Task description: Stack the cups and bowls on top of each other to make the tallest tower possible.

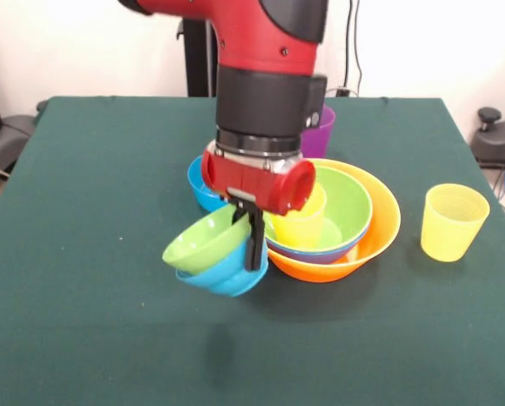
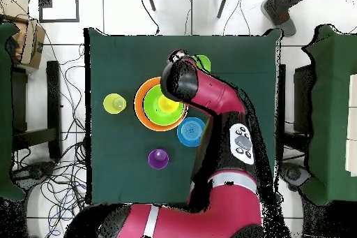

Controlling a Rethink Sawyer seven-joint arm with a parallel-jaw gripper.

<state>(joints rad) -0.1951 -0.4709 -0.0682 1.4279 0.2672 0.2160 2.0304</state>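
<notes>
My gripper [image 1: 254,250] is shut on the rims of a small green bowl [image 1: 203,241] nested in a small blue bowl [image 1: 225,275]. It holds the pair tilted, just left of the tower. The tower is the big orange bowl [image 1: 381,228] holding the large blue bowl [image 1: 320,253], the medium green bowl [image 1: 352,203] and the opaque yellow cup [image 1: 301,225]. A second small blue bowl [image 1: 200,191] sits behind the gripper. The purple cup [image 1: 321,128] stands behind the tower. The pale yellow ribbed cup [image 1: 453,222] stands alone on the right. In the overhead view the arm hides the gripper; the held green bowl [image 2: 203,61] shows beside it.
The dark green table [image 1: 83,254] carries everything. In the overhead view the orange bowl [image 2: 141,102], pale yellow cup [image 2: 114,102], purple cup [image 2: 158,158] and loose blue bowl [image 2: 190,132] cluster mid-table. A person's leg [image 2: 282,5] shows at the top right, off the table.
</notes>
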